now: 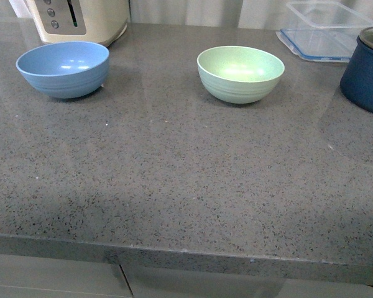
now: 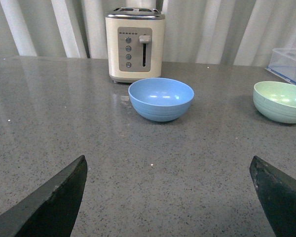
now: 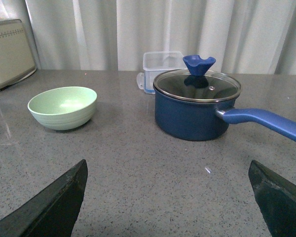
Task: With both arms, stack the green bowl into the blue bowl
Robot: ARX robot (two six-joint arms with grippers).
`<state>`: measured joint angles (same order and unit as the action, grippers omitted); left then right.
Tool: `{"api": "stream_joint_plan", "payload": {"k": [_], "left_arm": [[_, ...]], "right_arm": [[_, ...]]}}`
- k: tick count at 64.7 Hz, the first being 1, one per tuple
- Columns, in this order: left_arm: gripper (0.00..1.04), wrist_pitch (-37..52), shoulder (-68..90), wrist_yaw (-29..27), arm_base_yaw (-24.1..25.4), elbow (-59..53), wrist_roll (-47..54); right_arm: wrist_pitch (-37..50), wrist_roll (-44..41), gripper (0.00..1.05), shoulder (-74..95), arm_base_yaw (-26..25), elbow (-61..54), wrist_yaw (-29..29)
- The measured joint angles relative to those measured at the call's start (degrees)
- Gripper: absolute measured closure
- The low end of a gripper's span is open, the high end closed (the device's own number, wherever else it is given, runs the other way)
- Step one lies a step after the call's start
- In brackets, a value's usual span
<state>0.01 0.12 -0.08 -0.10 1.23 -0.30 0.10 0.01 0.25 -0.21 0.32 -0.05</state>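
Note:
The blue bowl (image 1: pixel 63 69) sits upright and empty at the far left of the grey counter; it also shows in the left wrist view (image 2: pixel 161 99). The green bowl (image 1: pixel 240 74) sits upright and empty further right, apart from it, and shows in the left wrist view (image 2: pixel 281 101) and the right wrist view (image 3: pixel 62 107). Neither arm shows in the front view. My left gripper (image 2: pixel 167 197) is open and empty, some way short of the blue bowl. My right gripper (image 3: pixel 167 197) is open and empty, short of the green bowl and the pot.
A cream toaster (image 1: pixel 81 18) stands behind the blue bowl (image 2: pixel 135 44). A dark navy pot (image 3: pixel 197 106) with glass lid and long handle (image 3: pixel 266 123) stands at the right (image 1: pixel 368 71). A clear plastic container (image 1: pixel 326 31) lies behind it. The counter's front edge (image 1: pixel 186 254) is near.

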Motion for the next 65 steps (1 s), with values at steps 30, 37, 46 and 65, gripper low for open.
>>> {"api": "stream_joint_plan", "payload": {"k": [30, 37, 46, 65], "left_arm": [[0.07, -11.8, 7.4, -13.2, -3.1, 4.8, -5.3], [0.07, -22.1, 36.9, -34.3, 1.8, 18.9, -12.1], [0.07, -11.7, 58.6, -32.4, 7.0, 31.6, -10.3], [0.07, -6.4, 82.2, -24.6, 5.9, 50.8, -7.5]], "right_arm": [[0.0, 0.0, 0.10, 0.0, 0.0, 0.0, 0.0], [0.0, 0.0, 0.10, 0.0, 0.0, 0.0, -0.2], [-0.1, 0.0, 0.10, 0.0, 0.0, 0.0, 0.0], [-0.1, 0.0, 0.10, 0.0, 0.0, 0.0, 0.0]]}}
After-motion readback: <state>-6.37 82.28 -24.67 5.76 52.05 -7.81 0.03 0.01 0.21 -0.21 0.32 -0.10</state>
